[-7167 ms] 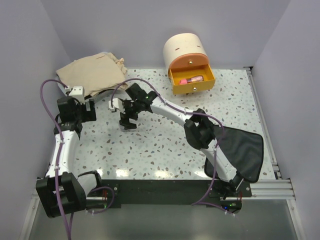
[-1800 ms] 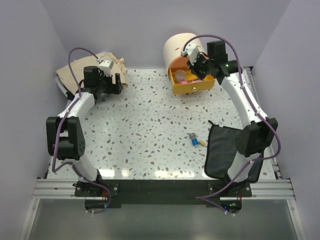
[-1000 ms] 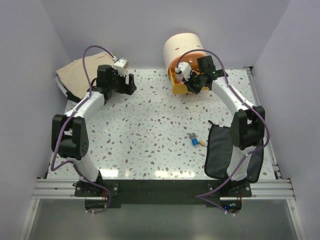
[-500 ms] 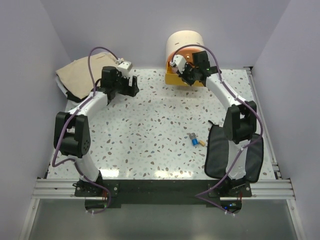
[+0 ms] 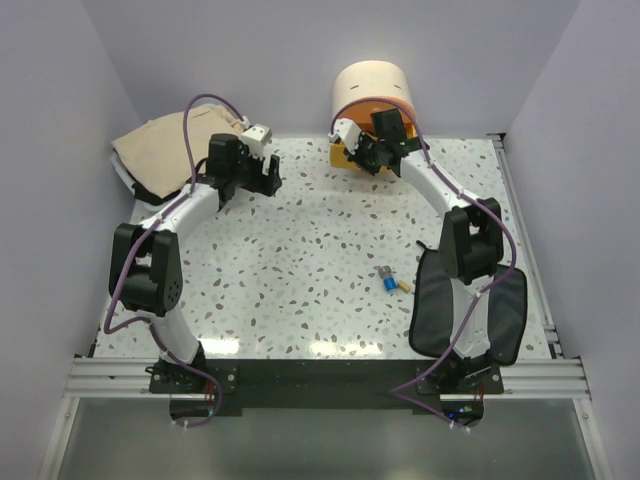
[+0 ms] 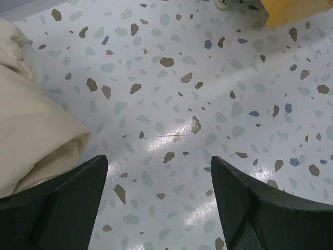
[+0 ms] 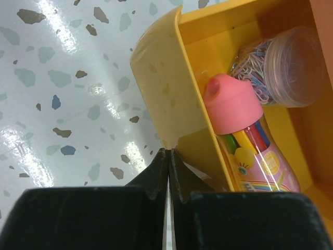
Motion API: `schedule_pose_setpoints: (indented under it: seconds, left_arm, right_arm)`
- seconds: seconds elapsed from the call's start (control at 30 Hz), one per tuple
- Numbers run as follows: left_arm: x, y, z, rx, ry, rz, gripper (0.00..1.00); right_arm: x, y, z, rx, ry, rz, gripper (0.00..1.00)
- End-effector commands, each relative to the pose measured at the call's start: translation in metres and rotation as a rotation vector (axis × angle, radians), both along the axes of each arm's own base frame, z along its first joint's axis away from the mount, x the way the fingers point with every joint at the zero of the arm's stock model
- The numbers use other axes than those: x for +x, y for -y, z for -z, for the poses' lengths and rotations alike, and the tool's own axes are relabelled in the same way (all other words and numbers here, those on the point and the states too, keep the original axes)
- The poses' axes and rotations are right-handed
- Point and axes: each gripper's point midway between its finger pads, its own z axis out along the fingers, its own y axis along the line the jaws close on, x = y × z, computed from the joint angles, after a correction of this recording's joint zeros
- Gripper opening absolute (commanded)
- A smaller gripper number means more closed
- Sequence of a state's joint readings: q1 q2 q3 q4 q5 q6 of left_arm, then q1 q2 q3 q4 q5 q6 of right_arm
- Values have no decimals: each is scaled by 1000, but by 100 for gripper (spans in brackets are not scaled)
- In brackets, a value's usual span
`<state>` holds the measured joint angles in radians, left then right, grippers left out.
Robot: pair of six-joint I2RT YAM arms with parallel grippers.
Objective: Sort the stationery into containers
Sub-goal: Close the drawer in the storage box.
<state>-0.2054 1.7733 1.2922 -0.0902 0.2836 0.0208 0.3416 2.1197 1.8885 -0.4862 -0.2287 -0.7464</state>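
Note:
The cream cylindrical box [image 5: 375,85] stands at the back with its orange drawer [image 5: 340,152] partly out. My right gripper [image 5: 360,160] is shut, its tips [image 7: 167,152] against the drawer's front wall [image 7: 161,99]. In the drawer lie a pink-capped tube of coloured pens [image 7: 237,130] and a clear pot of paper clips [image 7: 286,67]. Small blue and yellow pieces [image 5: 392,282] lie on the table beside the flat black pouch [image 5: 470,315]. My left gripper [image 5: 268,178] hovers open and empty over bare table [image 6: 156,172].
A beige cloth bag [image 5: 165,150] lies at the back left, and its edge [image 6: 31,135] shows beside my left fingers. The drawer's corner [image 6: 296,8] shows at the top right of the left wrist view. Walls enclose the speckled table on three sides.
My shut right gripper has swung left and pushed the drawer further into the box, which shifted back a little. My left arm has moved right, away from the beige bag.

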Motion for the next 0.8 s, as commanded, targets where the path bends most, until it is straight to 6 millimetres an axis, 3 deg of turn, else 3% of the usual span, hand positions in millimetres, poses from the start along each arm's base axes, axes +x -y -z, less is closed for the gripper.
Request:
schedule_pose_setpoints:
  seconds: [0.0, 0.27, 0.4, 0.5, 0.57, 0.6, 0.63, 0.67, 0.73, 0.77]
  left_arm:
    - [11, 8, -19, 5, 70, 19, 85]
    - [11, 15, -20, 8, 73, 31, 85]
    - [10, 15, -19, 13, 74, 32, 85]
    - [9, 15, -20, 15, 75, 35, 85]
    - [10, 15, -21, 14, 79, 33, 85]
    - [10, 15, -21, 14, 79, 33, 85]
    - [10, 15, -21, 14, 79, 33, 85]
    - [9, 15, -21, 13, 79, 35, 85]
    - [9, 16, -19, 9, 72, 35, 85]
    - [9, 16, -18, 7, 71, 36, 85]
  right_arm:
    - [68, 79, -60, -129, 325, 244, 0]
    - [82, 112, -56, -179, 321, 338, 0]
    - [80, 113, -60, -148, 293, 334, 0]
    - [61, 109, -60, -134, 224, 300, 0]
    - [47, 108, -76, -121, 222, 283, 0]
    - [37, 105, -68, -120, 192, 258, 0]
    - [29, 104, -71, -116, 184, 242, 0]
    - [20, 106, -88, -104, 206, 237, 0]
    - [5, 107, -85, -90, 176, 222, 0]
    - [-3, 105, -95, -61, 179, 212, 0]
